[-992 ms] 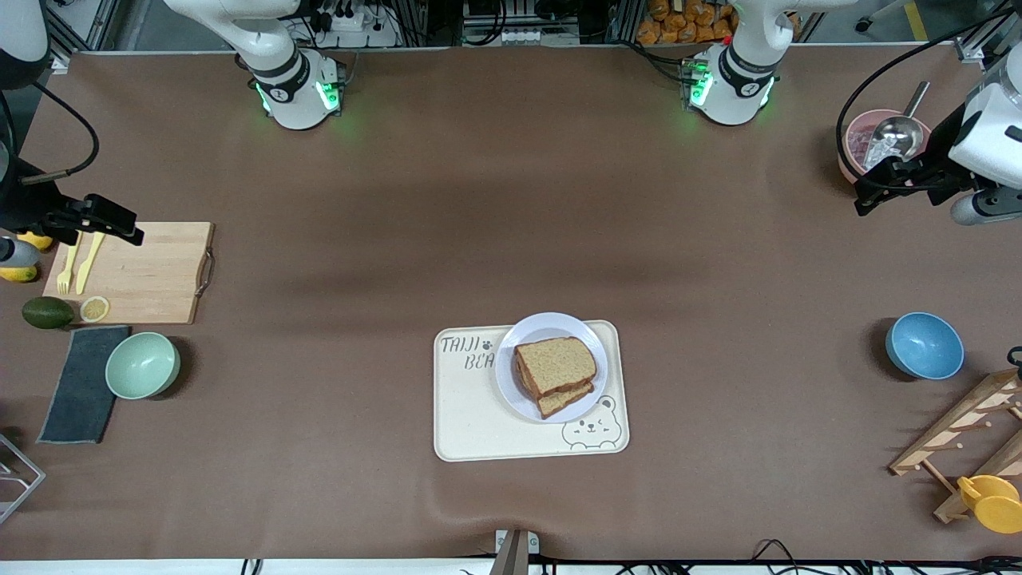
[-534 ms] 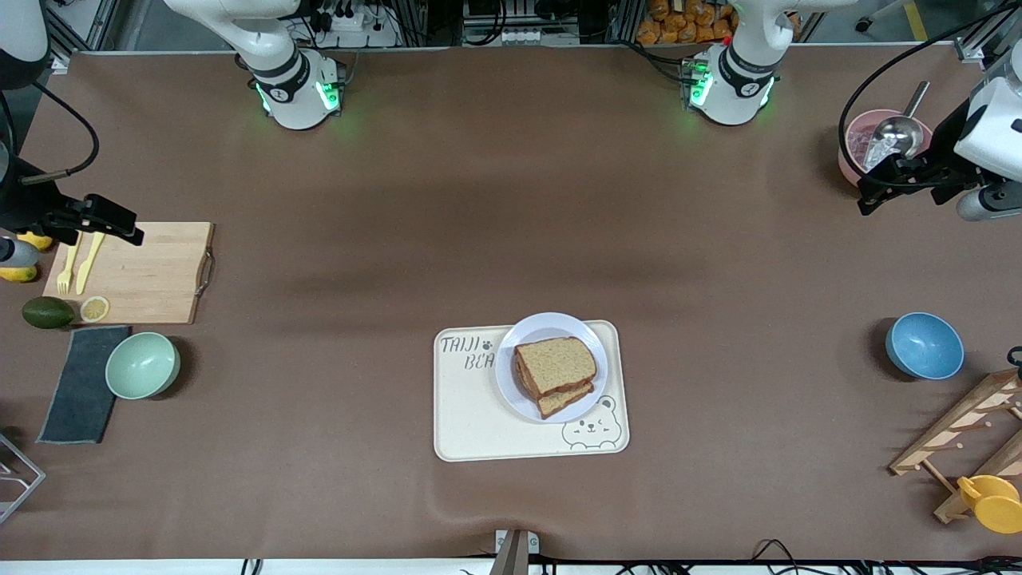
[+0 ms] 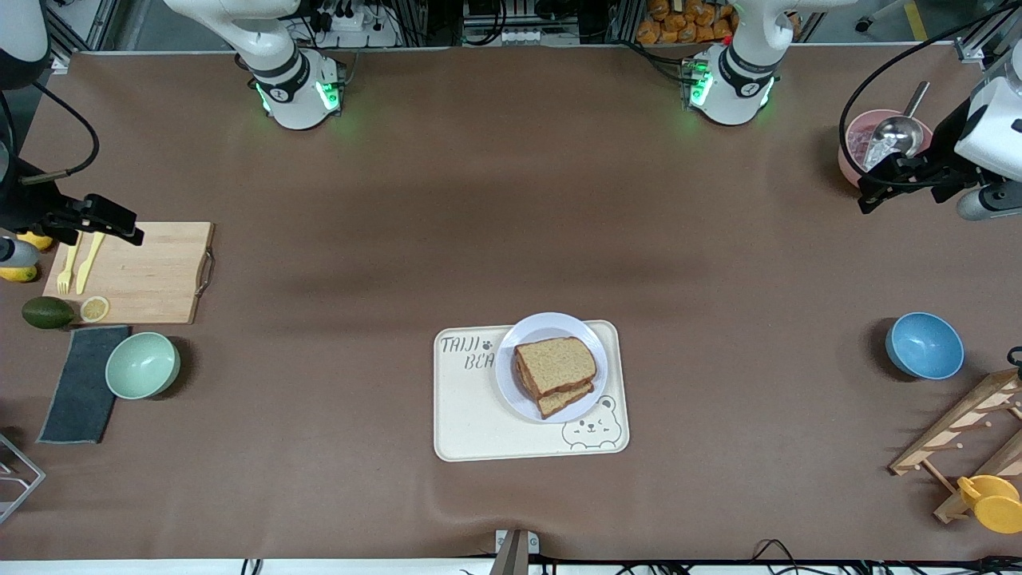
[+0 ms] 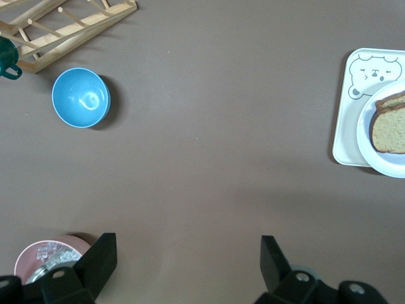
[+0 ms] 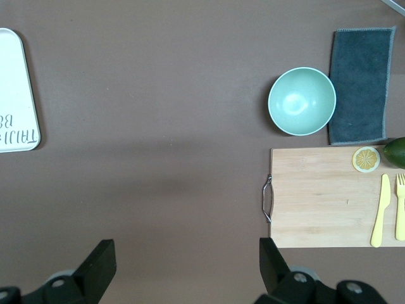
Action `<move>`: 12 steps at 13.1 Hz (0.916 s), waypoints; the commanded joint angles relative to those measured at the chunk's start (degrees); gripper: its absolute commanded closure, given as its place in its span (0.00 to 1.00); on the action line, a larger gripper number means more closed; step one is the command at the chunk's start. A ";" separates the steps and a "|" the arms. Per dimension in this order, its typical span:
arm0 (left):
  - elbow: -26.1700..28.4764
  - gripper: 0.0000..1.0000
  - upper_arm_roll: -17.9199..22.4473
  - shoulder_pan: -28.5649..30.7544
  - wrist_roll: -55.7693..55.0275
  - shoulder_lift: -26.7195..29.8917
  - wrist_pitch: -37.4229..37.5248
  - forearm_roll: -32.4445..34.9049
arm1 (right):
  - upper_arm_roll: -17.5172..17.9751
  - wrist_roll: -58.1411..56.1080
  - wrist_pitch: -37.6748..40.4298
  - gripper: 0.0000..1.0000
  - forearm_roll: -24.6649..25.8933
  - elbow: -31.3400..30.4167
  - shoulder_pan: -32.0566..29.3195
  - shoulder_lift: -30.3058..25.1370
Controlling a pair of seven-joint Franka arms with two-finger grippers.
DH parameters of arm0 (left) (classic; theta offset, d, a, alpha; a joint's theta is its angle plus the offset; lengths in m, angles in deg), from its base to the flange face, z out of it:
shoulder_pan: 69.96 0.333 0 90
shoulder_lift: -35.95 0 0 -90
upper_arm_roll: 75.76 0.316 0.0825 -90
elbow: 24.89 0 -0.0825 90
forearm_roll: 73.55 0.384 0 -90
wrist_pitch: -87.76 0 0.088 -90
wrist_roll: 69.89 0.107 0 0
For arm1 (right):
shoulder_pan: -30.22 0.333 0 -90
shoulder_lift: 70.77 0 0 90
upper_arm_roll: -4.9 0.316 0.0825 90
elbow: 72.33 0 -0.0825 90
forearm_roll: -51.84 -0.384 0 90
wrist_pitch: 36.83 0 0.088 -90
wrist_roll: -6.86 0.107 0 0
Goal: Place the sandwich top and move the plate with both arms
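While both arms wait at the table's ends, the front view shows the sandwich top (image 3: 556,363) stacked on the lower slice on the plate (image 3: 551,325), which sits on the tray (image 3: 479,423). From the left wrist view, the left gripper (image 4: 186,266) hangs with fingers spread wide and empty over bare table near the pink bowl (image 4: 44,253). From the right wrist view, the right gripper (image 5: 186,266) is likewise parted, empty, beside the cutting board (image 5: 323,196).

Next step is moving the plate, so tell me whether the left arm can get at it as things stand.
Probably yes. The left gripper hangs open by the pink bowl, and only bare table lies between it and the plate on the tray.
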State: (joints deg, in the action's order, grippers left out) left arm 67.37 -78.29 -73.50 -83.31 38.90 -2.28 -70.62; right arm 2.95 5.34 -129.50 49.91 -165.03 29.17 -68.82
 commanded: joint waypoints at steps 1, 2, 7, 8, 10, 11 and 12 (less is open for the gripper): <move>0.37 0.00 0.33 0.29 0.59 1.44 0.74 0.05 | 0.89 0.29 -0.06 0.00 0.79 0.15 -0.80 -0.02; 0.37 0.00 0.33 0.38 0.59 1.45 0.74 0.05 | 0.97 0.20 0.11 0.00 0.79 0.33 -0.45 0.25; 0.37 0.00 0.33 0.47 0.59 1.80 0.83 0.05 | 1.06 0.11 0.12 0.00 0.79 0.68 -0.54 0.16; 0.37 0.00 0.42 0.47 0.76 1.80 0.83 0.05 | 1.06 0.11 0.20 0.00 0.79 0.77 -0.54 0.07; 0.37 0.00 0.42 0.47 0.68 1.80 0.83 0.05 | 1.06 0.02 0.38 0.00 0.79 1.03 -0.62 0.16; 0.46 0.00 0.42 0.47 0.67 1.80 0.83 0.05 | 1.06 0.02 0.38 0.00 0.79 1.12 -0.80 0.07; 0.46 0.00 0.42 0.47 0.67 1.80 0.83 0.05 | 1.06 0.02 0.38 0.00 0.79 1.21 -0.80 0.07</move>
State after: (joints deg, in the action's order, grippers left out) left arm 67.36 -78.07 -73.08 -83.31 39.56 -2.05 -70.62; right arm 3.46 5.32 -129.55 49.91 -164.76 29.18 -68.81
